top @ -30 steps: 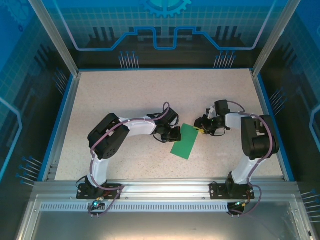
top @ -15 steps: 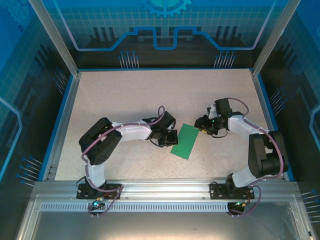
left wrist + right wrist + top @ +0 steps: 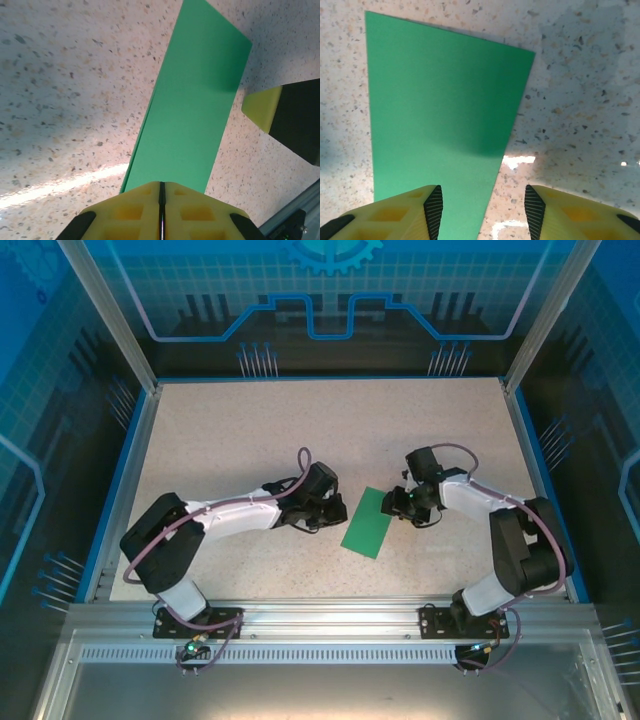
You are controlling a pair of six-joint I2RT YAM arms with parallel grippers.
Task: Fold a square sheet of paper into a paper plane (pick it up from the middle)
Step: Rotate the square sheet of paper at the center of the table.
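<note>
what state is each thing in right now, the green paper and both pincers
green paper: folded into a narrow layered rectangle, lying flat on the table
left pincer: shut, fingers pressed together, tips raised above the table beside the left long edge of the paper; it does not touch the paper
right pincer: open, low over one long edge of the paper, one finger above the paper and the other above bare table

Even, bright overhead light falls on the speckled table. In the wrist views white glare streaks it beside the green paper, with soft grey shadows nearby.
</note>
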